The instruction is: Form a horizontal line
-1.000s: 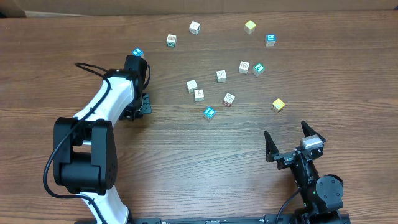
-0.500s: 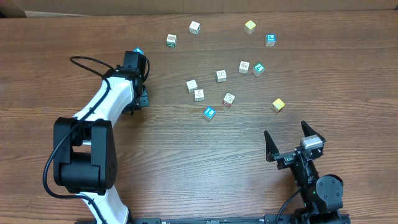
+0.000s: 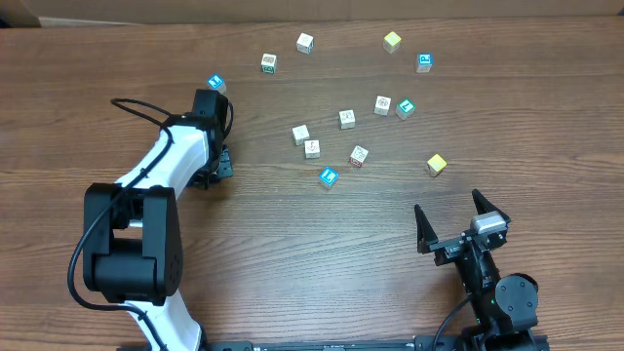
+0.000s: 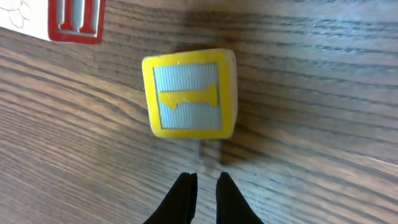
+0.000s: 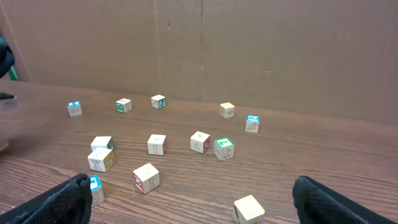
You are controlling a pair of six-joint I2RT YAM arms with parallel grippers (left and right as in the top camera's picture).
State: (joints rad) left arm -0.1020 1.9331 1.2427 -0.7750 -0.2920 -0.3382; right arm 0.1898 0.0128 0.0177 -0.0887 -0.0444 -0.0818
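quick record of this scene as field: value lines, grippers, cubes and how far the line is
left gripper: shut, empty, tips just short of a yellow-framed cube
right gripper: open, empty, clear of all cubes
scattered cubes: loose across the far half of the table
red-framed cube: beside the yellow-framed cube, mostly out of the left wrist view
line: not yet formed

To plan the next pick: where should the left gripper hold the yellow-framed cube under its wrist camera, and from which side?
Hold the yellow-framed cube by its two opposite side faces, coming from straight above. It lies flat, printed face up, slightly turned, with bare wood around it; the red-framed cube stands apart. The left gripper is shut and must open first.
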